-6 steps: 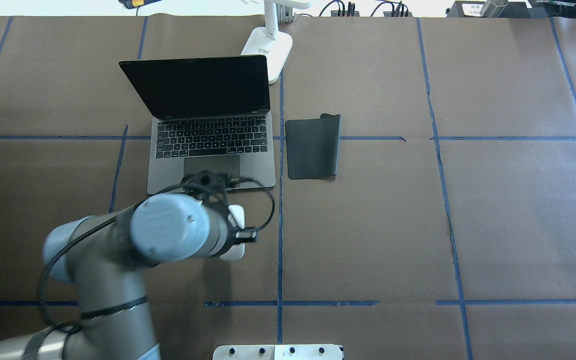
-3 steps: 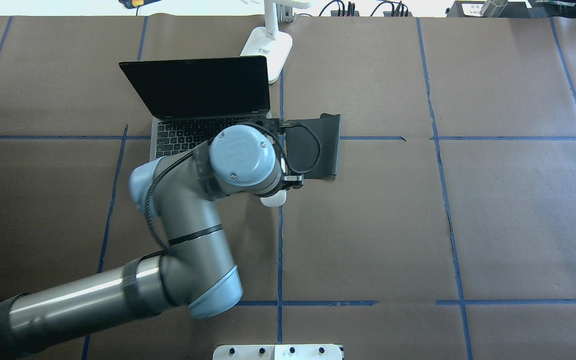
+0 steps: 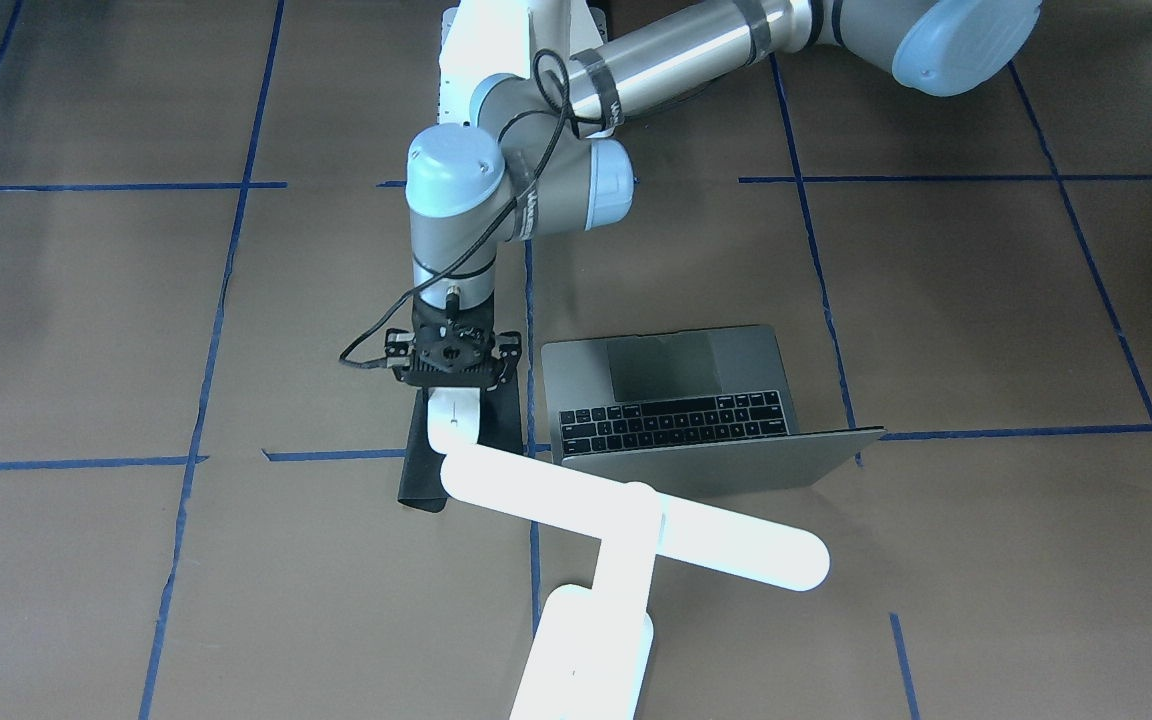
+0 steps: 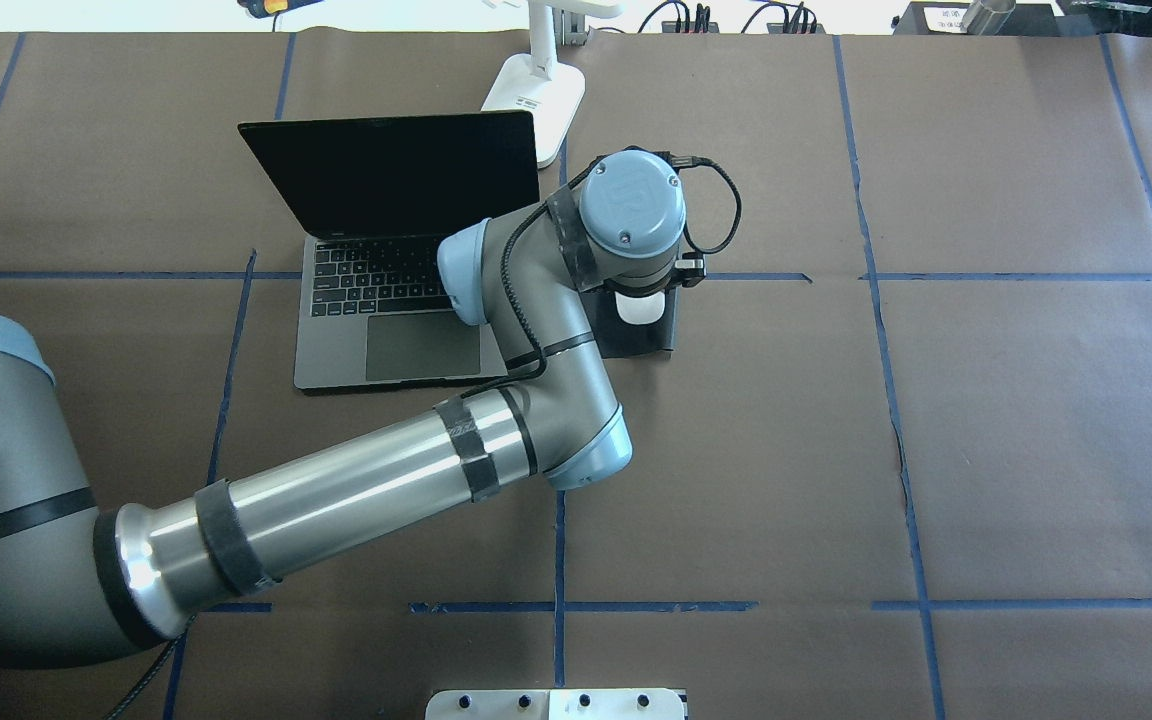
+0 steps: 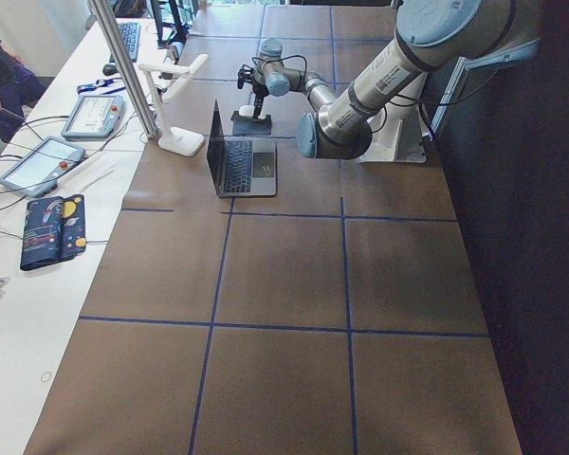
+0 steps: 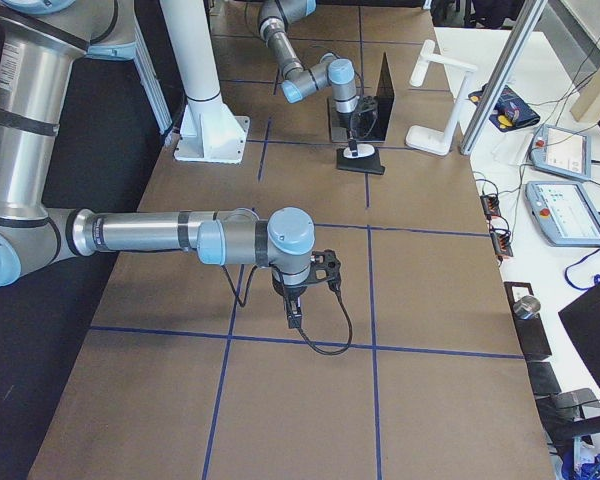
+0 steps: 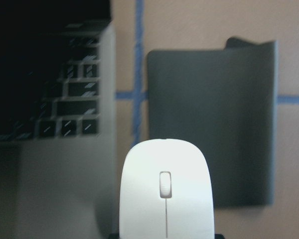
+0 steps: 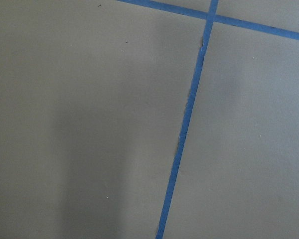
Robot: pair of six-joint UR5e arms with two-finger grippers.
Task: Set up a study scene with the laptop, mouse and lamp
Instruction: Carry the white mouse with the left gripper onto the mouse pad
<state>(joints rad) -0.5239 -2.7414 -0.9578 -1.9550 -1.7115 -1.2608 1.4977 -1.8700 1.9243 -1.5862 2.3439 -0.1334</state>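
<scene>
Left gripper (image 3: pixel 452 380) clamps the rear of the white mouse (image 7: pixel 165 196) and holds it over the black mouse mat (image 7: pixel 229 119); can't tell if mouse touches mat. Mat lies just beside the open laptop (image 4: pixel 386 320). Lamp (image 3: pixel 636 525) stands just beyond the laptop lid, away from the robot. Right gripper (image 6: pixel 293 318) hangs over the paper-covered table (image 8: pixel 89 124), well apart; finger opening can't be told.

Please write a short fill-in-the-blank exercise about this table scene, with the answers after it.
1. The slim grey metal laptop has its lid ___.
2. The left gripper holds a small white oval ___ above the black rectangular mat.
3. The T-shaped desk lamp is ___ in colour.
Missing words: open; mouse; white.
</scene>
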